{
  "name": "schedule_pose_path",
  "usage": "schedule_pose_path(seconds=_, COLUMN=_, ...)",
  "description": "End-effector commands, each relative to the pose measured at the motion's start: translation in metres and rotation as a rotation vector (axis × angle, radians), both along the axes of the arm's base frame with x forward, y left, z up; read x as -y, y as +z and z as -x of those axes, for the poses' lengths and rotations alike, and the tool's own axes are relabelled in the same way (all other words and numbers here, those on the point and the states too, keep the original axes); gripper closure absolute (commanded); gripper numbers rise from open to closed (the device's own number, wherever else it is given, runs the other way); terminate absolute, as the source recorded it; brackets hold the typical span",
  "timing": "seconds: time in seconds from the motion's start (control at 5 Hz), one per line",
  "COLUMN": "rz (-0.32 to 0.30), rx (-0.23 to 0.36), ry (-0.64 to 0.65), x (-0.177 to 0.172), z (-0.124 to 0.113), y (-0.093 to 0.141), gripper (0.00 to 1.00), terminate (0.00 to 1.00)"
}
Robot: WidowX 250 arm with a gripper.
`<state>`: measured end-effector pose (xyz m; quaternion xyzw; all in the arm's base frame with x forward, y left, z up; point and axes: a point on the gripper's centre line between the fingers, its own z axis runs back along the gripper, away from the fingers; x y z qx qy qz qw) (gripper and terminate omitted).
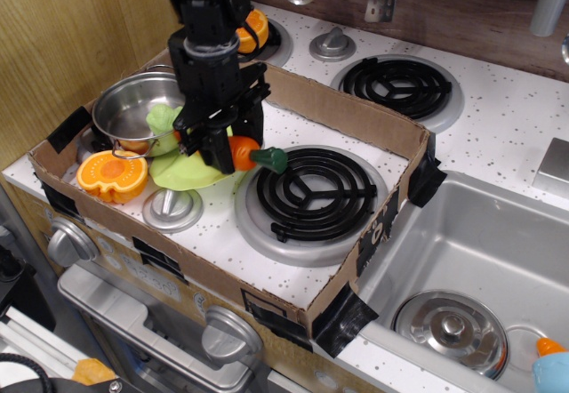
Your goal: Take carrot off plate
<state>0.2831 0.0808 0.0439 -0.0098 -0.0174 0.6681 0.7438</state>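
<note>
The orange carrot (244,153) with its dark green stem cap pointing right lies at the right edge of the lime-green plate (182,171), its cap over the black burner. My black gripper (229,150) comes down from above and its fingers close around the carrot's thick orange end. The arm hides much of the plate and the carrot's left part.
A steel pot (138,108) stands left of the plate with a light-green lumpy toy (164,119) at its rim. An orange pumpkin half (111,174) lies front left, another (252,28) at the back. A cardboard wall (347,113) rings the stove area. Black burner (311,193); sink (480,251) at right.
</note>
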Motion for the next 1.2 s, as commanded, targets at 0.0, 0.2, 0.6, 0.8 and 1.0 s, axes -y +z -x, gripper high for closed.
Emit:
schedule_pose_path(seconds=0.0, rz=-0.051, rx=0.042, ry=0.012, x=0.017, z=-0.029, y=0.052, gripper=1.0, terminate=0.0)
schedule_pose_path(seconds=0.2, rz=-0.058, rx=0.062, ry=0.01, x=0.03, z=-0.036, y=0.06, gripper=1.0, terminate=0.0)
schedule_pose_path(seconds=0.6, rz=-0.152, rx=0.08, ry=-0.284, x=0.056, z=-0.032, y=0.045, gripper=1.0, terminate=0.0)
schedule_pose_path(seconds=0.8, rz=-0.205, rx=0.045, ry=-0.541, x=0.055, z=-0.025, y=0.04, gripper=1.0, terminate=0.0)
schedule_pose_path(seconds=1.0, rz=-0.183, rx=-0.024, ry=-0.799, x=0.05, z=-0.02, y=0.037, gripper=1.0, terminate=0.0)
